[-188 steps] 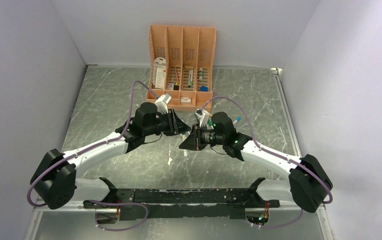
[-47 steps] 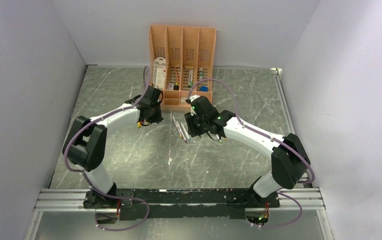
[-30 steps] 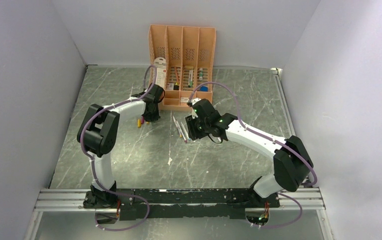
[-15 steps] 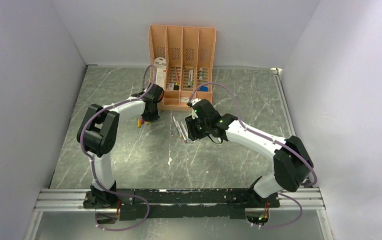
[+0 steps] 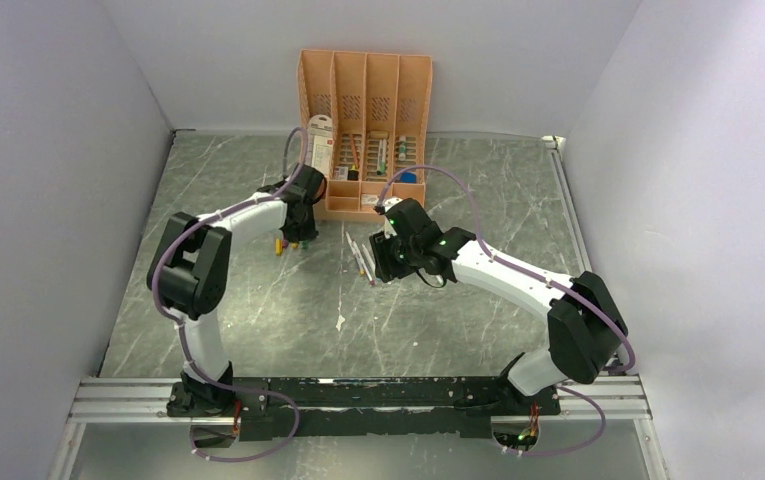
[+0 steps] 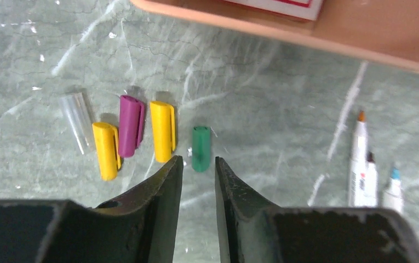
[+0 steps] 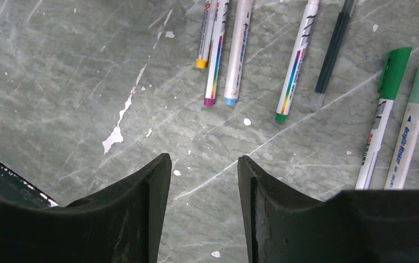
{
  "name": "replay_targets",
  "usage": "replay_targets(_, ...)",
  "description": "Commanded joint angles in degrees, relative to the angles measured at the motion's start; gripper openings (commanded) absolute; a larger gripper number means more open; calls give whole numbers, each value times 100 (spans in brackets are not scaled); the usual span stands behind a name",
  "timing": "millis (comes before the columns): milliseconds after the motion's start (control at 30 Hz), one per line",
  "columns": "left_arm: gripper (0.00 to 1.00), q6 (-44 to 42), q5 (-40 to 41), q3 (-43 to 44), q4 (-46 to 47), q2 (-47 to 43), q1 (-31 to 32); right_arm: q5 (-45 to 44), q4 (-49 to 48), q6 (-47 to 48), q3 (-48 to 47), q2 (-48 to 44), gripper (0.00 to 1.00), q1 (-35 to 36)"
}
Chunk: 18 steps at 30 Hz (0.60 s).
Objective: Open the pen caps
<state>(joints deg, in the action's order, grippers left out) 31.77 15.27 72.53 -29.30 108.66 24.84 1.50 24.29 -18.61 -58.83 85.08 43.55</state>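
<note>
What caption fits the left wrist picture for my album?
Left pincer, open, beside a green cap, two yellow caps, a purple cap and a clear cap.

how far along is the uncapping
Done: five loose caps lie in a row by the left end effector. In hand: nothing; it and the right end effector stand open, empty. Left: the green-capped pen, and probably the mint pen beside it, look still capped.
</note>
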Motion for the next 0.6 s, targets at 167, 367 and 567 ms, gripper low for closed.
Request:
replay_targets(167,44,-94,-591,-61,-310,-1557,47,-303,173,144,-213,-149,51,-175)
replay_targets(367,73,-151,-994,-436,-271,-2499,47,-238,264,221,-240,-184,52,-841)
replay_targets(567,100,-177,-1486,-827,-208,-3203,47,-239,258,350,-365,54,53,-1281)
